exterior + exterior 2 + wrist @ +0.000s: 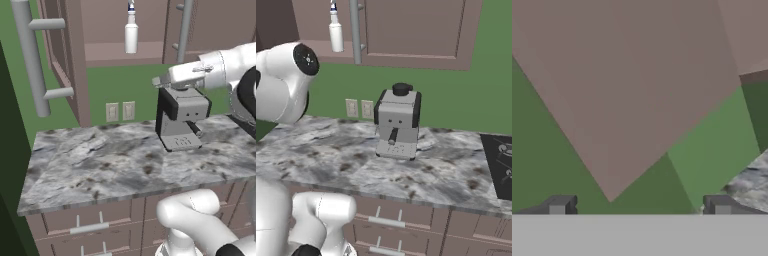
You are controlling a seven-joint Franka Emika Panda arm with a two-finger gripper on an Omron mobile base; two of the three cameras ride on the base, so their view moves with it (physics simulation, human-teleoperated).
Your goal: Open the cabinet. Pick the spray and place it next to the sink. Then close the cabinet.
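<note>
Mauve-brown fills the top of your left base view: the cabinet stands open, its left door swung out toward you at the upper left of the frame, with the long grey bar handle on it. Look at the top centre and you see the spray upright on the cabinet's bottom shelf, white with a blue-tipped head. Below it, two wall outlets sit on the green wall. Right of centre a grey and black coffee machine stands on the grey marbled surface, and the white arm crosses the frame just above the machine. Drawers run along the bottom edge.

Turn to your right base view. The spray is at the upper left, just left of a vertical grey bar handle. The coffee machine stands at centre on the surface, and a black stovetop shows at the right edge.

In your hand view, the fingers stand wide apart at the bottom of the frame, with nothing between them. A slanted mauve-brown cabinet panel covers most of the frame over the green wall, and a corner of the marbled surface shows at the lower right.
</note>
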